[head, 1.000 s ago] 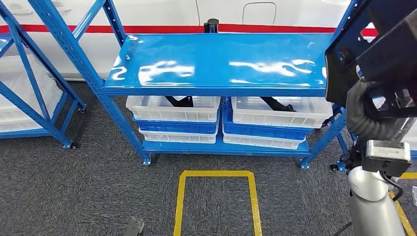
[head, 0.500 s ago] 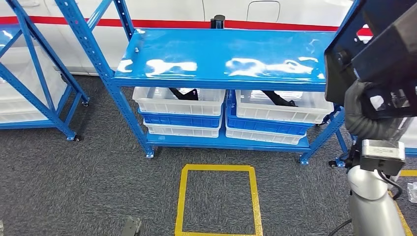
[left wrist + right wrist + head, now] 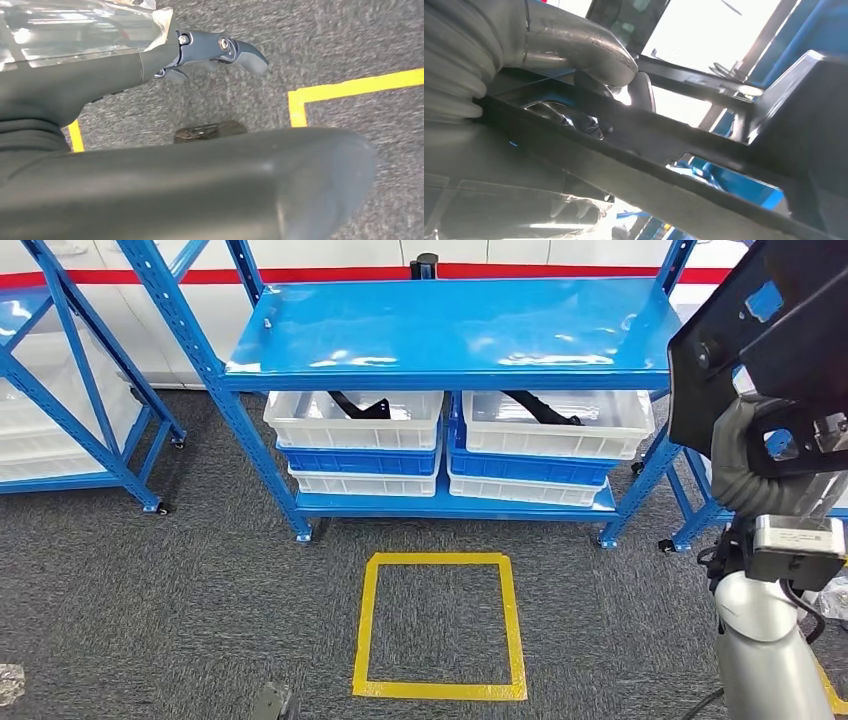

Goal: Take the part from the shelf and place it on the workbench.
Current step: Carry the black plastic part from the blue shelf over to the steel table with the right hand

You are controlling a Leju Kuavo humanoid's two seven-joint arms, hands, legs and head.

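— Right arm? Raised at the right of the head view, silver forearm upright, grey ribbed wrist cover above it.
— Right robot hand (image 3: 609,87)? Thumb and dark fingers clamped on a black part (image 3: 704,150).
— Left robot hand (image 3: 200,55)? Hanging low over the floor, dark fingers open, holding nothing.

The shelf (image 3: 450,330) stands ahead, beyond a taped square (image 3: 438,625) on the floor (image 3: 180,600). Under its top board, two stacks of bins sit side by side on the lower board: the left stack (image 3: 352,445), the right stack (image 3: 545,450). A part lies in each top bin. A second rack (image 3: 70,390) stands to the left. The right hand (image 3: 589,75) holds a part (image 3: 775,330) up at the right, before the shelf's right post.
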